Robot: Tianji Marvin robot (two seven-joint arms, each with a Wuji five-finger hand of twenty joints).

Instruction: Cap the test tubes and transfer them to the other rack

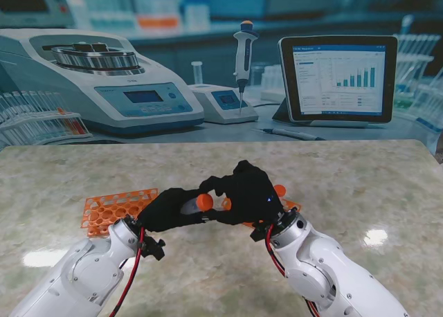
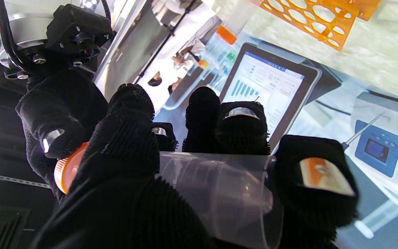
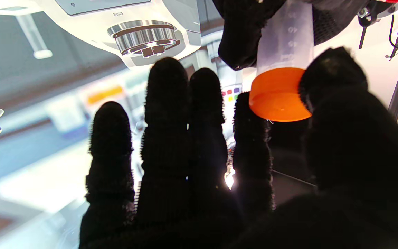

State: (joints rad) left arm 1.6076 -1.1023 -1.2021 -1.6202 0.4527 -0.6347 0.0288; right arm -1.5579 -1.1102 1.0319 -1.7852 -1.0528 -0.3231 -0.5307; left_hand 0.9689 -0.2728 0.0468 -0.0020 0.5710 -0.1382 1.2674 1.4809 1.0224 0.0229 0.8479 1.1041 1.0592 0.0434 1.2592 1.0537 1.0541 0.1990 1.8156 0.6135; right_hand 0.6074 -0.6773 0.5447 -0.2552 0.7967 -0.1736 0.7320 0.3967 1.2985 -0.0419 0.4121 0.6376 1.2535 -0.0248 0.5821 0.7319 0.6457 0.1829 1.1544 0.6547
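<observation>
Orange rack [image 1: 114, 210] is lying on the surface at far left. Left hand [image 1: 169, 207] is grasping a clear test tube [image 2: 219, 193] around its barrel, held off the surface between the two hands. Orange cap [image 3: 276, 95] is sitting on the tube mouth; right hand [image 1: 246, 192] is pinching the cap with thumb and index, other fingers [image 3: 166, 114] spread. Tube is looking light, rigid, smooth plastic, likely slippery, so best gripped mid-barrel, with the ribbed cap rim for twisting. Second rack is mostly hidden behind the right hand.
</observation>
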